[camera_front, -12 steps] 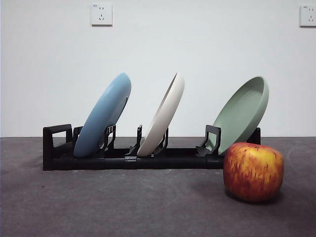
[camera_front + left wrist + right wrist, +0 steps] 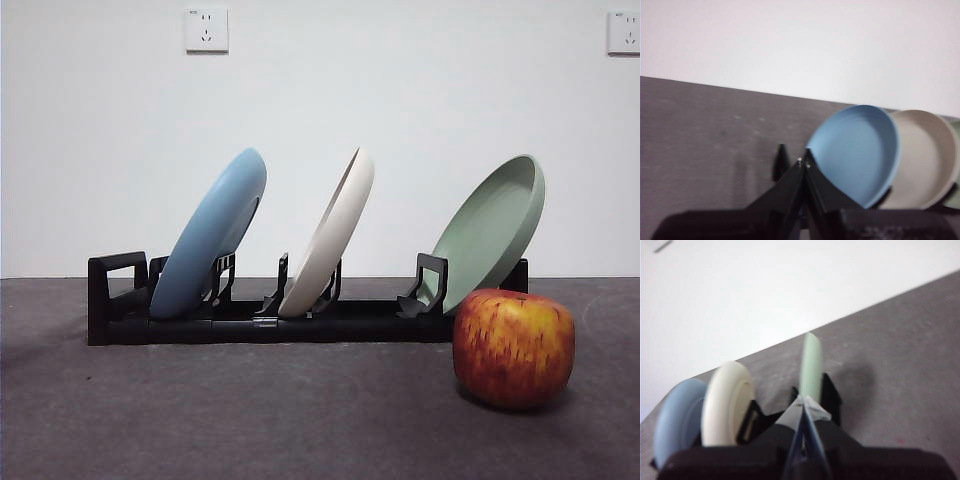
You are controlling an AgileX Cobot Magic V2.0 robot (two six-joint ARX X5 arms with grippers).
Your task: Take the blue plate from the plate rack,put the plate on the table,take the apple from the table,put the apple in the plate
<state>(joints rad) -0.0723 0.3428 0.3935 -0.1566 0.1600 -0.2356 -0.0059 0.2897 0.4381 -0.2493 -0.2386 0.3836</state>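
The blue plate leans in the left slot of the black plate rack on the table. The apple sits on the table in front of the rack's right end. No gripper shows in the front view. In the left wrist view my left gripper is shut and empty, a short way off from the blue plate. In the right wrist view my right gripper is shut and empty, with the blue plate far off to one side; the apple is out of that view.
A cream-white plate leans in the middle slot and a sage-green plate in the right slot. A white wall with two sockets stands behind the table.
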